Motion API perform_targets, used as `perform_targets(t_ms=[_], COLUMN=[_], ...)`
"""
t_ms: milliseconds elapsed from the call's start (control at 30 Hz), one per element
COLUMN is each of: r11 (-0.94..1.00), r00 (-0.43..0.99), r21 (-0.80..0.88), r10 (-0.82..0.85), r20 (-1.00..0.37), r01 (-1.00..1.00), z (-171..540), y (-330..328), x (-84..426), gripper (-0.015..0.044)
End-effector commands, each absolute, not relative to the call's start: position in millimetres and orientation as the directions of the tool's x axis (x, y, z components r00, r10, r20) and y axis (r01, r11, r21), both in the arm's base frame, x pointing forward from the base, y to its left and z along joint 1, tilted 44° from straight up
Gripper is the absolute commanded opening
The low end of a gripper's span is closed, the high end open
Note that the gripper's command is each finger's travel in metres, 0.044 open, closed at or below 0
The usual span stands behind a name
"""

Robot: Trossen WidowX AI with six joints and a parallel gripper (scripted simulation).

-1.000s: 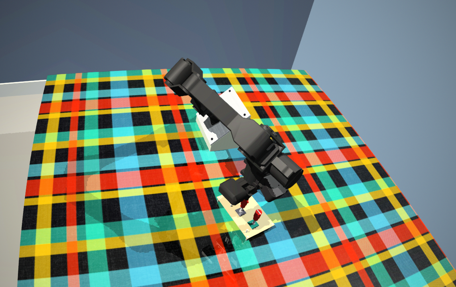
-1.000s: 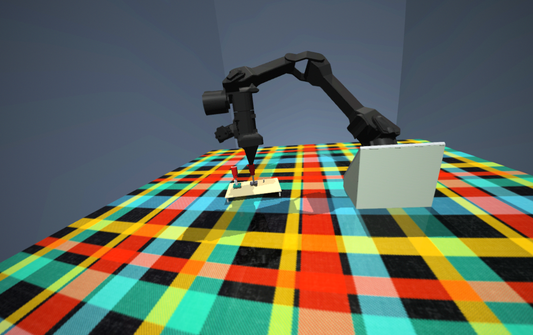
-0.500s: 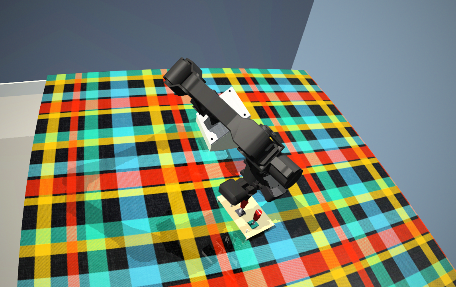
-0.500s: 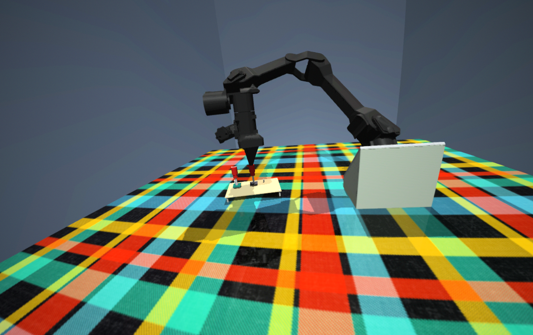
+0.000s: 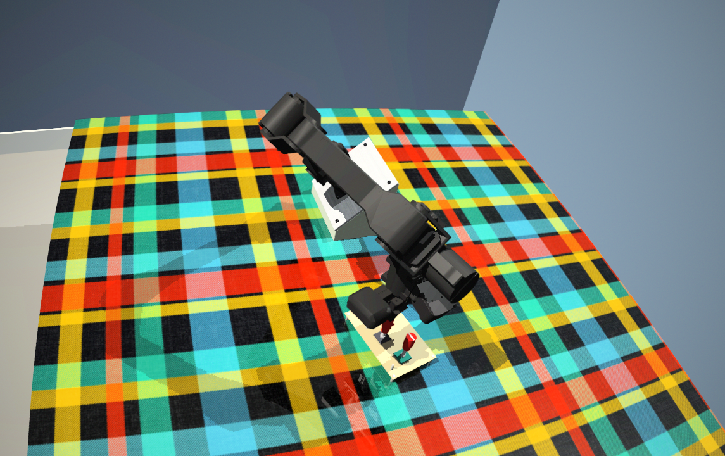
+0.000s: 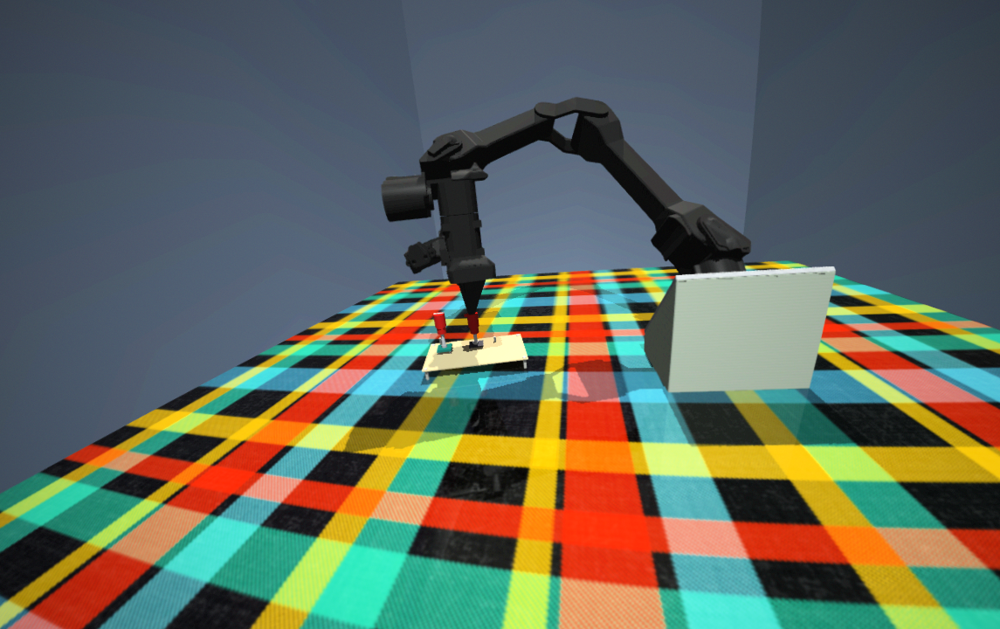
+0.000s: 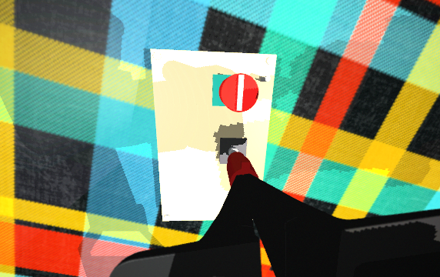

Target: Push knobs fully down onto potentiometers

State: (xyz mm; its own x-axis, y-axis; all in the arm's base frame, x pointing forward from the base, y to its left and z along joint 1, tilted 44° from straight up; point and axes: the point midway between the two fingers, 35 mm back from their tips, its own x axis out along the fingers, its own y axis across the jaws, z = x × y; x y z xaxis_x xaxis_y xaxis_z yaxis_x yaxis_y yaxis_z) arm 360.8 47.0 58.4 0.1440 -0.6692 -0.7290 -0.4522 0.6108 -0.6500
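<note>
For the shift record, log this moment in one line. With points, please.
pincer (image 5: 385,320) (image 6: 472,314) (image 7: 243,181): shut, empty | position: above grey potentiometer's knob (image 5: 387,325) (image 6: 473,323) (image 7: 241,167) | both knobs: unseated, shafts showing

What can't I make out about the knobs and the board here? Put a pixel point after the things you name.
- Top of the knob (image 5: 387,325) (image 6: 473,322) (image 7: 240,168) under the hand (image 5: 389,317) (image 6: 472,313) (image 7: 243,181): covered by it, wrist view.
- Shaft under the other knob (image 5: 409,341) (image 6: 439,321) (image 7: 238,92): knob hides it, wrist view.
- Board's underside: hidden, top view.
</note>
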Motion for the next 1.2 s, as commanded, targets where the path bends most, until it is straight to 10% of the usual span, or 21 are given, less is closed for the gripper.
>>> perform_targets(t_ms=[0, 1167], r11=[0.616, 0.616], r00=[0.137, 0.137], r21=[-0.651, -0.651], r10=[-0.671, -0.671], r20=[-0.728, -0.728], r01=[-0.443, -0.443], z=[53.4, 48.2], y=[39.1, 34.3], x=[362.5, 363.5], gripper=[0.0000, 0.0000])
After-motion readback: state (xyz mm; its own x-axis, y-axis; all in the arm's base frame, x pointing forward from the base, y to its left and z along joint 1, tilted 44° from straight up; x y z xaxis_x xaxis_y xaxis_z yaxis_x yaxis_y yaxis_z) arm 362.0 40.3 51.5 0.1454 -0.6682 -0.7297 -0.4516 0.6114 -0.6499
